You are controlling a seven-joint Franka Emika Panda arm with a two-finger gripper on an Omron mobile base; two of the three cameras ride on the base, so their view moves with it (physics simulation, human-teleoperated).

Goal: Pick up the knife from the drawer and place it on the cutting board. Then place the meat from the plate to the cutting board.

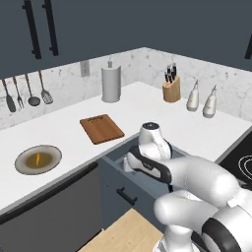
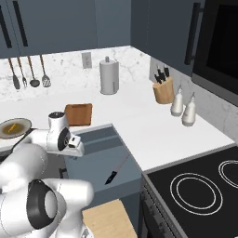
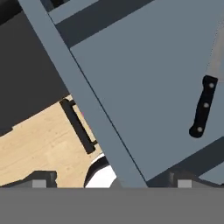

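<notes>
While the drawer (image 2: 104,155) stands pulled out from under the desk (image 1: 147,106), we see the knife (image 2: 117,170) lying flat on its floor near the front, black handle toward the drawer's front and thin blade pointing back. In the hand view the knife (image 3: 204,103) sits toward the right, with the drawer's front wall running slantwise across the picture and its black bar handle (image 3: 78,125) just outside it, over pale wooden floor (image 3: 35,140). Our fingers (image 3: 109,183) stand wide apart and hold nothing; their tips show at the bottom of that view, above the drawer's front edge and well apart from the knife. In the left base view the hand (image 1: 147,162) hangs over the open drawer (image 1: 120,162). The board (image 1: 102,128) lies bare on the desk behind the drawer. The plate (image 1: 38,159) rests to the left of the board, apart from it, with the meat (image 1: 38,158) on its brownish centre. A knife block (image 1: 172,88) stands at the back wall.
</notes>
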